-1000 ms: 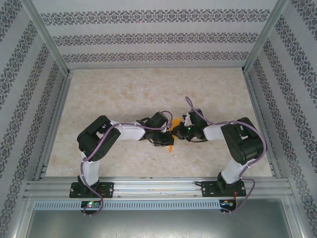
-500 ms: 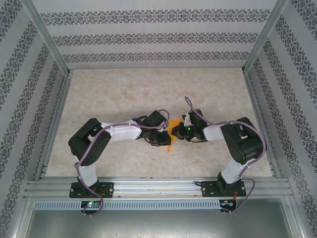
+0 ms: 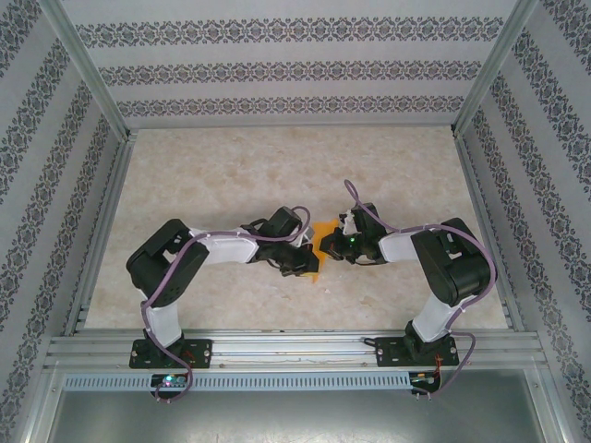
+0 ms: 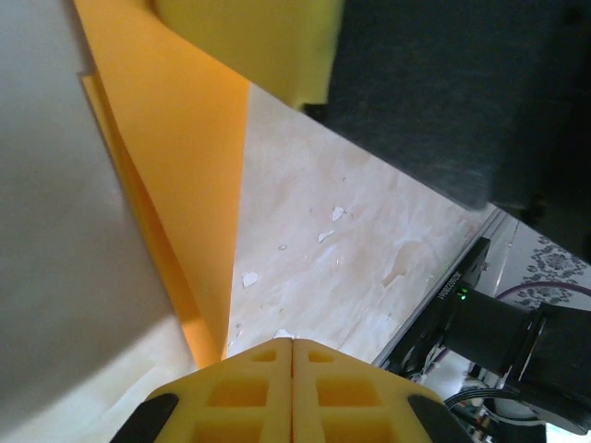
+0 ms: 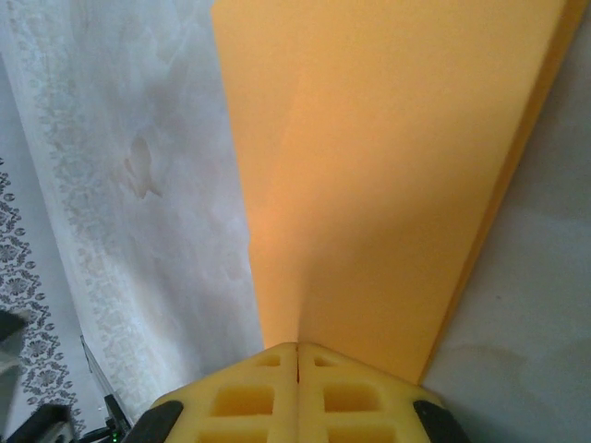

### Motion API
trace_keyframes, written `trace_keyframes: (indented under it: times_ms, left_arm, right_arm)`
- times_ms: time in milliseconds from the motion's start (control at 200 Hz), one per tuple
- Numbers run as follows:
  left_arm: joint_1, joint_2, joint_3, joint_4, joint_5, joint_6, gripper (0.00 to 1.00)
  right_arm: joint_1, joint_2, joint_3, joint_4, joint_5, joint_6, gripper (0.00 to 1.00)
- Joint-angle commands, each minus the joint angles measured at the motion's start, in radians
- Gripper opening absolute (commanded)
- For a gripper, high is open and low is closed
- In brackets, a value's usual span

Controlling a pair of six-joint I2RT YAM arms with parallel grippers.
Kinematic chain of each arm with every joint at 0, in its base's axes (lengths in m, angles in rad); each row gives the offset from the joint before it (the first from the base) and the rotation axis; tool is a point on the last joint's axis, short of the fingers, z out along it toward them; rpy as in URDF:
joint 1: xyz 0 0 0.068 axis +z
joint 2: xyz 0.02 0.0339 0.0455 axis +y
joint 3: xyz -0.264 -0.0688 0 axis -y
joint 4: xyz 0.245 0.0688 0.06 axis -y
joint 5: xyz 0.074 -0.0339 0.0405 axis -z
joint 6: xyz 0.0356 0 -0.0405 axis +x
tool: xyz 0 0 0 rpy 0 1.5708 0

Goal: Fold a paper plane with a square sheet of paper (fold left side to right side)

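Both arms are in tight at the middle of the table (image 3: 231, 175), and the square sheet of paper (image 3: 320, 247), creased into a narrow orange shape, sits right between them, its long axis running roughly near to far. The left gripper (image 4: 293, 355) has its yellow fingers pressed together with nothing in the seam; the paper's pointed end comes down just beside them and fans away up and to the left. The right gripper (image 5: 297, 355) is closed too, nose touching the orange sheet, which spreads out ahead of it (pinched or merely pinned flat, I cannot tell). My read is that the right arm has the firmer contact for the left-over-right fold
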Motion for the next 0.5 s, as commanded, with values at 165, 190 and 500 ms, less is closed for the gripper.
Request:
trace_keyframes:
  times_ms: [165, 190, 500]
  left_arm:
    - [0.001, 0.061, 0.016, 0.087, 0.059, -0.035, 0.05]
    - [0.000, 0.066, 0.018, 0.087, 0.060, -0.034, 0.05]
    - [-0.006, 0.084, 0.010, 0.070, 0.044, -0.025, 0.05]
  right_arm:
    - [0.004, 0.063, -0.044, -0.159, 0.136, -0.038, 0.00]
    - [0.004, 0.062, -0.044, -0.161, 0.136, -0.039, 0.00]
    - [0.004, 0.062, -0.038, -0.179, 0.143, -0.048, 0.00]
